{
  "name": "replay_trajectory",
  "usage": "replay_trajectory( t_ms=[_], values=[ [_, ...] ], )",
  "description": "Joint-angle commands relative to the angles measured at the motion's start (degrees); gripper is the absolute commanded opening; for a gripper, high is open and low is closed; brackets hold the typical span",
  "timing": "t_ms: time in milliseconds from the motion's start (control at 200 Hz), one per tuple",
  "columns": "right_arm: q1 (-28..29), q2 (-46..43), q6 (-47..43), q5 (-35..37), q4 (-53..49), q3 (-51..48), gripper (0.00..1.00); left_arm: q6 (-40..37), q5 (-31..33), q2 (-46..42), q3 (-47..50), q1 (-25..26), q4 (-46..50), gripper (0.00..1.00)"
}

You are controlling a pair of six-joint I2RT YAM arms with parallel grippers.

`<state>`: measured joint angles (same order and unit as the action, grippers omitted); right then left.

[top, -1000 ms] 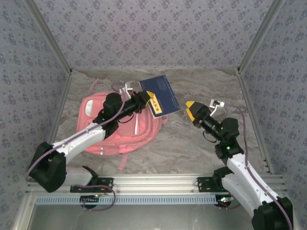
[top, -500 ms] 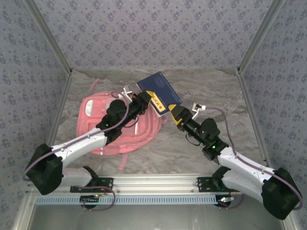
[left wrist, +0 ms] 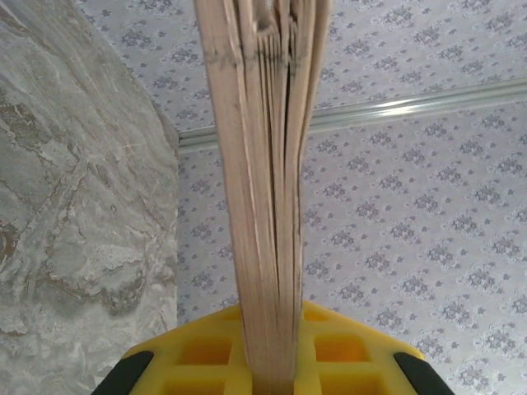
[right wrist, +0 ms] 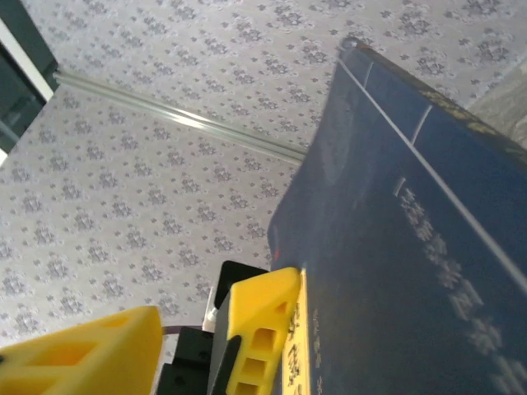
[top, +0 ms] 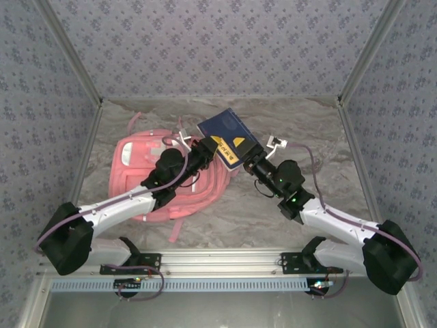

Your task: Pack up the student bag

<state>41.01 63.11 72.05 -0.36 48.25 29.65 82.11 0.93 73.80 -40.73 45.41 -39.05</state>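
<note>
One blue book [top: 229, 133], pinched by the left gripper [top: 212, 145], is not yet inside the pink bag [top: 136, 167]; right gripper [top: 251, 158] gapes beside it.

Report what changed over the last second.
The right gripper swung left across the table, from open space on the right up to the lower right corner of the blue book, and its jaws narrowed. One finger now lies against the cover, but no grip shows yet. The left gripper kept its clamp on the book, held above the pink backpack, which stayed put.
</note>
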Motion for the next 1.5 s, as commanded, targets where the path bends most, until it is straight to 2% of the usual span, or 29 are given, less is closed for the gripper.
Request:
replay_trajectory(
  t_ms=[0, 100, 150, 190, 305, 400, 490, 545, 685, 764, 829, 954, 1004, 1129, 1234, 1369, 1494],
  values=[
    [1.04, -0.09, -1.64, 2.97, 1.61, 2.28, 0.55, 0.49, 1.29, 0.19, 0.57, 0.38, -5.41, 0.00],
    [1.37, -0.36, -2.08, 4.21, 1.00, 2.05, 0.30, 0.35, 1.35, 0.08, 0.74, 0.43, -5.51, 0.00],
    [1.54, -0.48, -2.05, 4.74, 0.41, 2.00, 0.23, 0.18, 1.54, -0.05, 0.92, 0.40, -5.51, 0.00],
    [1.66, -0.71, -2.20, 5.06, -0.05, 1.97, 0.22, 0.14, 1.84, -0.35, 1.06, 0.43, -5.51, 0.00],
    [1.84, -0.80, -2.24, 5.30, -0.35, 1.72, 0.32, -0.73, 2.39, -1.10, 1.27, 0.48, -4.96, 0.00],
    [1.85, -0.89, -2.20, 5.42, 0.07, 1.12, 0.52, -1.80, 3.05, -2.09, 1.44, 0.46, -4.00, 0.00],
    [1.89, -1.06, -2.29, 5.32, 0.31, 0.76, 0.52, -2.38, 3.64, -2.78, 1.84, 0.42, -3.15, 0.00],
    [2.01, -1.11, -2.21, 5.31, 0.35, 0.64, 0.45, -2.56, 3.69, -2.87, 1.88, 0.47, -2.99, 0.00],
    [2.36, -1.06, -2.20, 5.50, -0.49, 1.08, 0.19, -2.69, 2.93, -2.64, 1.47, 0.52, -2.96, 0.00],
    [2.56, -1.28, -2.78, 5.42, -2.23, 1.83, 0.00, -3.13, 1.71, -2.26, 0.79, 0.56, -2.56, 0.00],
    [2.58, -2.16, -3.23, 5.39, -4.79, 2.24, 0.00, -4.12, 1.05, -2.66, 0.42, 0.49, -0.92, 0.02],
    [1.81, -7.00, -5.71, 6.36, -12.46, 1.56, 0.00, -11.03, -0.10, -7.50, -1.67, -0.49, 11.53, 0.46],
    [1.13, -9.66, -7.22, 6.60, -17.22, 1.69, 0.00, -15.83, -1.18, -9.77, -4.09, -1.52, 20.36, 0.54],
    [-1.76, -16.24, -10.03, 8.45, -35.57, 2.92, 0.00, -28.36, -3.64, -13.16, -10.30, -4.01, 41.56, 0.54],
    [-5.86, -19.67, -9.95, 4.36, -41.19, 1.79, 0.00, -37.03, -3.57, -13.37, -13.50, -4.95, 54.24, 0.54],
    [-9.69, -22.89, -8.78, -0.14, -46.54, 0.52, 0.00, -42.27, -8.69, -8.62, -18.12, -8.60, 66.12, 0.54],
    [-11.55, -24.13, -7.26, -3.33, -49.06, -0.90, 0.00, -41.36, -11.72, -3.08, -20.60, -12.34, 72.29, 0.58]
  ],
)
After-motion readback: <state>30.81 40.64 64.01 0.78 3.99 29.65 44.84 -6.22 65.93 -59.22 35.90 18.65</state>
